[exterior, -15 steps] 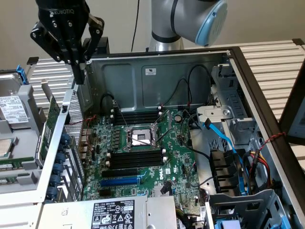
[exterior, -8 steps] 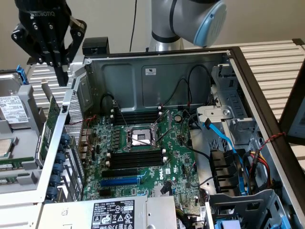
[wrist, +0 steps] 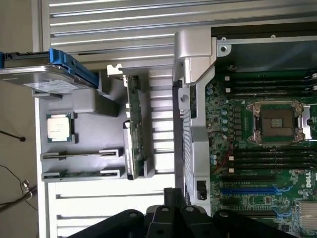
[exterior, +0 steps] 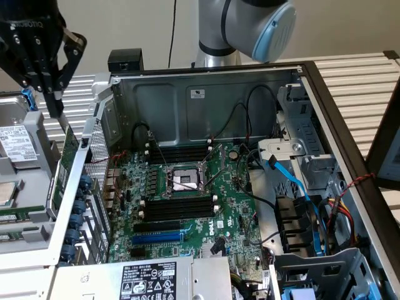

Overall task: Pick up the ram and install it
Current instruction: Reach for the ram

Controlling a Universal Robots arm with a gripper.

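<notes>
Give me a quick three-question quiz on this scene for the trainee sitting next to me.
1. True or false: the ram is already seated in one of the black memory slots.
2. What colour is the long expansion slot on the motherboard? A) red B) blue C) white
3. What sits between the two banks of memory slots?

Key: 1. False: it is outside the computer case, at the exterior view's left. 2. B. 3. The CPU socket.
</notes>
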